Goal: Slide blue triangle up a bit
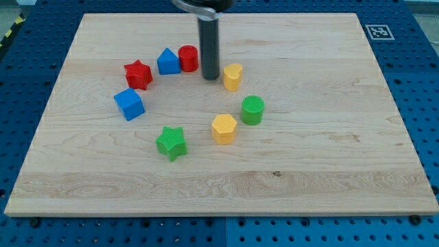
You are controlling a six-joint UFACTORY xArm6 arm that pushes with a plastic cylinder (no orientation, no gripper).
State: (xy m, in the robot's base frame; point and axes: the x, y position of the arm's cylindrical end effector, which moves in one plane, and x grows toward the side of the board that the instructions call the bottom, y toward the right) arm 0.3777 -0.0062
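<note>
My tip (210,77) stands between the red cylinder (188,58) and the yellow block (232,77) — right of the blue triangle (168,62), which lies at the table's (329,178) upper left, touching the cylinder. The end effector is a plain rod, nothing to spread or pinch. Better approach from below the triangle, centred — then push gently upward.

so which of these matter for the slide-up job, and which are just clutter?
In play: blue triangle; my tip, right of it past the red cylinder.

Lying about: red star, blue cube, green star, yellow hexagon, green cylinder, yellow heart.
</note>
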